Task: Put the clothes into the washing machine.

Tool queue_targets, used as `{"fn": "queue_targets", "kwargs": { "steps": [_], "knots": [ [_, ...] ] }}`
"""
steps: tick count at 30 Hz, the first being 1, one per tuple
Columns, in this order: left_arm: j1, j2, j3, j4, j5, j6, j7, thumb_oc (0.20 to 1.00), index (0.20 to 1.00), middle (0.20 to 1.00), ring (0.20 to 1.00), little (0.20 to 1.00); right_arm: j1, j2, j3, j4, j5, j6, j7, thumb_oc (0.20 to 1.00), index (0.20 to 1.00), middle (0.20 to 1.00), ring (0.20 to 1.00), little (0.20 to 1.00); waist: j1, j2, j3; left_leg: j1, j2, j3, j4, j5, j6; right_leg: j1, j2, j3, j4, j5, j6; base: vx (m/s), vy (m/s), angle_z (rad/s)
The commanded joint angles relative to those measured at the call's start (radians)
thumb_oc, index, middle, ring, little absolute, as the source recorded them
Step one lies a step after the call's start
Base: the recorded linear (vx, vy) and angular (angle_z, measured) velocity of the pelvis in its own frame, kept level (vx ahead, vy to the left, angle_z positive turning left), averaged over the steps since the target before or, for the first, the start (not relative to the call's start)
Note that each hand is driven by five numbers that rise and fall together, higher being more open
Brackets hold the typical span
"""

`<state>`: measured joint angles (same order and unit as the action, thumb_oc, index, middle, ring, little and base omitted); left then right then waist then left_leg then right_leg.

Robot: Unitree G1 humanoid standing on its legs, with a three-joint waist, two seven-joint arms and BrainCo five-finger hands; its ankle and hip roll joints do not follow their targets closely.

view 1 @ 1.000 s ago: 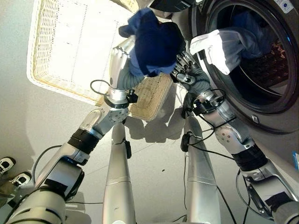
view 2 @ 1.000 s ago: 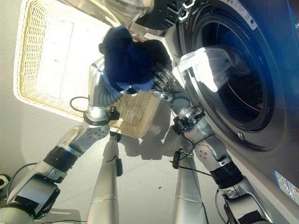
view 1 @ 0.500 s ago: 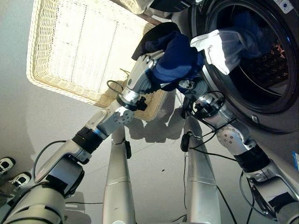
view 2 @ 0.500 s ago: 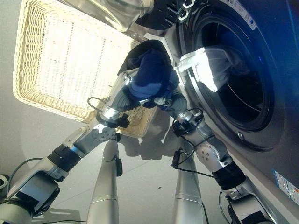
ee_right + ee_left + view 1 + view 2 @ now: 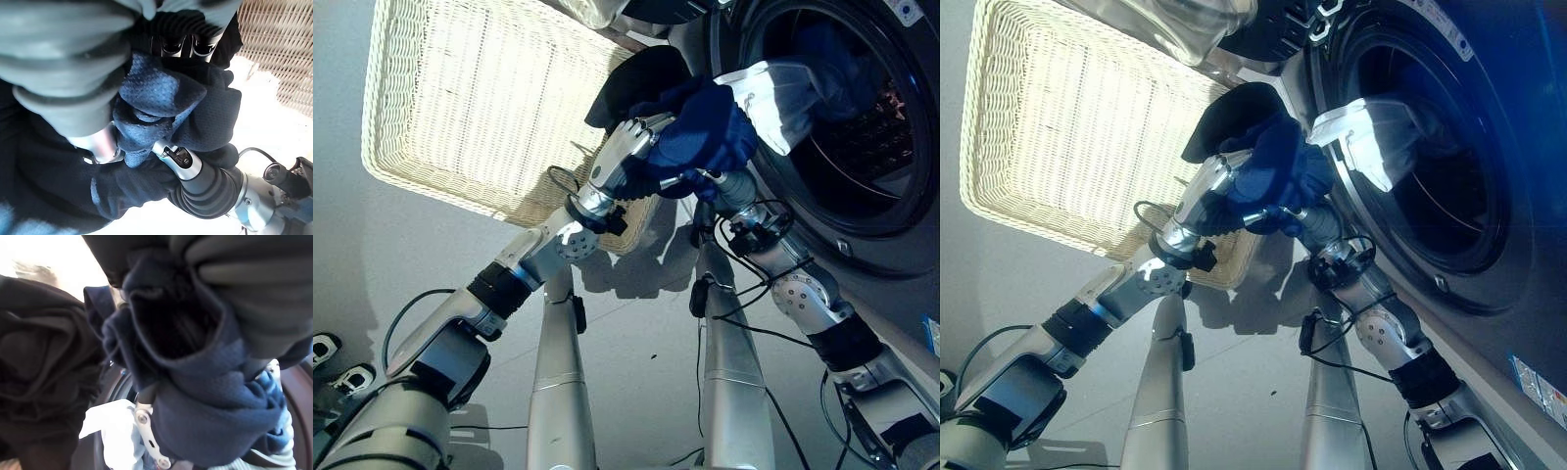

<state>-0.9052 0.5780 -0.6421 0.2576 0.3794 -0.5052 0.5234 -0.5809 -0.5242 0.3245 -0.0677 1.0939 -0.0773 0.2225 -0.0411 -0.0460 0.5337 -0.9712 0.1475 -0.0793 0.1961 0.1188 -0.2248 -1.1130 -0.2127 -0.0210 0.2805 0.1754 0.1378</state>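
- Both hands, left hand [image 5: 625,162] and right hand [image 5: 105,147], clenched round navy garment [image 5: 705,132], at the washing machine's [image 5: 862,211] 9 o'clock rim.
- Judged soft, light, floppy; grip bunched middle, black cloth [image 5: 631,83] trailing.

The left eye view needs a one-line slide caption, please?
Both hands, left hand and right hand, carry a navy garment toward the washing machine's open drum.

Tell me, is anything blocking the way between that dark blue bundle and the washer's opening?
Partly. A white garment hangs over the front rim of the washing machine opening, right beside the navy clothes that both robot hands carry. The left robot hand and right robot hand are wrapped in the cloth. The rest of the opening looks free.
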Motion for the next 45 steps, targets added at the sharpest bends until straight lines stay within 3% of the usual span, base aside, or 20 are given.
{"fn": "queue_targets", "kwargs": {
  "steps": [1, 2, 3, 6, 9, 10, 12, 19, 24, 26, 32, 34, 45],
  "knots": [
    [0.022, -0.003, -0.023, -0.094, 0.063, -0.015, 0.040, 0.416, 0.416, 0.416, 0.416, 0.416, -0.029, 0.038, 0.005, -0.134, 0.050, -0.051, 0.059, 0.200, 0.200, 0.200, 0.200, 0.200, -0.002, -0.002, -0.014, -0.032, -0.085, 0.018, 0.030, -0.004, 0.104, 0.032, 0.027, -0.068, -0.016, 0.047, 0.083, 0.00, 0.000, 0.00],
    [0.027, -0.003, -0.017, -0.095, 0.076, 0.000, 0.088, 0.762, 0.762, 0.762, 0.762, 0.762, -0.025, 0.039, 0.003, -0.133, 0.052, -0.052, 0.062, 0.200, 0.200, 0.200, 0.200, 0.200, -0.001, -0.002, -0.014, -0.032, -0.086, 0.016, 0.031, -0.004, 0.104, 0.032, 0.027, -0.068, -0.016, 0.047, 0.083, 0.00, 0.000, 0.00],
    [0.029, -0.004, -0.013, -0.094, 0.080, 0.007, 0.115, 1.000, 1.000, 1.000, 1.000, 1.000, -0.024, 0.040, 0.003, -0.132, 0.053, -0.054, 0.062, 0.200, 0.200, 0.200, 0.200, 0.200, 0.000, -0.003, -0.014, -0.032, -0.086, 0.016, 0.030, -0.003, 0.104, 0.032, 0.027, -0.068, -0.016, 0.047, 0.083, 0.00, 0.000, 0.00],
    [0.054, -0.014, 0.021, -0.091, 0.124, 0.030, 0.245, 1.000, 1.000, 1.000, 1.000, 1.000, -0.019, 0.050, -0.004, -0.130, 0.052, -0.054, 0.061, 0.200, 0.200, 0.200, 0.200, 0.200, 0.006, -0.003, -0.014, -0.034, -0.085, 0.009, 0.030, -0.003, 0.104, 0.033, 0.025, -0.070, -0.015, 0.045, 0.083, 0.00, 0.000, 0.00],
    [0.059, -0.016, 0.025, -0.091, 0.129, 0.032, 0.263, 1.000, 1.000, 1.000, 1.000, 1.000, -0.018, 0.053, -0.005, -0.130, 0.052, -0.053, 0.061, 0.200, 0.200, 0.200, 0.200, 0.200, 0.007, -0.003, -0.014, -0.034, -0.086, 0.008, 0.030, -0.003, 0.104, 0.033, 0.025, -0.070, -0.014, 0.045, 0.083, 0.00, 0.000, 0.00],
    [0.084, -0.035, 0.058, -0.086, 0.162, 0.068, 0.363, 1.000, 1.000, 1.000, 1.000, 1.000, -0.015, 0.067, -0.009, -0.127, 0.046, -0.058, 0.056, 0.200, 0.200, 0.200, 0.200, 0.200, 0.013, -0.003, -0.014, -0.034, -0.088, 0.002, 0.027, -0.003, 0.105, 0.034, 0.024, -0.074, -0.014, 0.045, 0.083, 0.01, -0.047, 0.00],
    [0.099, -0.046, 0.088, -0.074, 0.169, 0.135, 0.437, 1.000, 1.000, 1.000, 1.000, 1.000, -0.015, 0.081, -0.013, -0.125, 0.036, -0.063, 0.048, 0.200, 0.200, 0.200, 0.200, 0.200, 0.018, -0.003, -0.014, -0.036, -0.090, -0.003, 0.030, -0.002, 0.104, 0.033, 0.023, -0.078, -0.011, 0.044, 0.083, 0.01, -0.046, 0.01],
    [0.119, -0.054, 0.158, -0.056, 0.182, 0.219, 0.548, 1.000, 1.000, 1.000, 1.000, 1.000, -0.020, 0.094, -0.031, -0.121, 0.028, -0.053, 0.030, 0.200, 0.200, 0.200, 0.200, 0.200, 0.027, 0.001, -0.014, -0.036, -0.090, -0.007, 0.026, 0.003, 0.100, 0.034, 0.017, -0.085, -0.009, 0.042, 0.080, 0.00, 0.000, 0.00],
    [0.121, -0.057, 0.172, -0.049, 0.173, 0.237, 0.569, 1.000, 1.000, 1.000, 1.000, 1.000, -0.020, 0.096, -0.033, -0.123, 0.025, -0.050, 0.027, 0.200, 0.200, 0.200, 0.200, 0.200, 0.029, 0.003, -0.014, -0.036, -0.091, -0.008, 0.024, 0.005, 0.099, 0.034, 0.016, -0.086, -0.010, 0.042, 0.080, 0.00, 0.000, 0.00],
    [0.126, -0.061, 0.217, -0.024, 0.151, 0.295, 0.627, 1.000, 1.000, 1.000, 1.000, 1.000, -0.023, 0.109, -0.046, -0.122, 0.012, -0.042, 0.002, 0.200, 0.200, 0.200, 0.200, 0.200, 0.031, 0.007, -0.014, -0.034, -0.089, -0.006, 0.027, 0.009, 0.096, 0.035, 0.015, -0.084, -0.005, 0.039, 0.077, 0.00, 0.000, 0.00],
    [0.128, -0.066, 0.236, -0.016, 0.138, 0.318, 0.648, 1.000, 1.000, 1.000, 1.000, 1.000, -0.025, 0.114, -0.053, -0.121, 0.016, -0.032, -0.003, 0.200, 0.200, 0.200, 0.200, 0.200, 0.032, 0.009, -0.014, -0.036, -0.087, -0.004, 0.026, 0.011, 0.094, 0.034, 0.014, -0.084, -0.004, 0.038, 0.076, 0.00, 0.000, 0.00],
    [0.125, -0.061, 0.289, 0.006, 0.090, 0.353, 0.699, 1.000, 1.000, 1.000, 1.000, 1.000, -0.040, 0.114, -0.066, -0.122, 0.013, -0.009, -0.018, 0.200, 0.200, 0.200, 0.200, 0.200, 0.033, 0.015, -0.014, -0.035, -0.086, -0.002, 0.023, 0.018, 0.090, 0.031, 0.016, -0.080, 0.001, 0.034, 0.073, 0.00, 0.042, 0.03],
    [0.125, -0.059, 0.324, 0.003, 0.089, 0.360, 0.689, 1.000, 1.000, 1.000, 1.000, 1.000, -0.044, 0.119, -0.088, -0.127, 0.010, 0.013, -0.021, 0.200, 0.200, 0.200, 0.200, 0.200, 0.033, 0.019, -0.014, -0.039, -0.082, 0.002, 0.021, 0.025, 0.088, 0.029, 0.019, -0.077, 0.006, 0.030, 0.068, 0.00, 0.007, 0.00]
  ]
}}
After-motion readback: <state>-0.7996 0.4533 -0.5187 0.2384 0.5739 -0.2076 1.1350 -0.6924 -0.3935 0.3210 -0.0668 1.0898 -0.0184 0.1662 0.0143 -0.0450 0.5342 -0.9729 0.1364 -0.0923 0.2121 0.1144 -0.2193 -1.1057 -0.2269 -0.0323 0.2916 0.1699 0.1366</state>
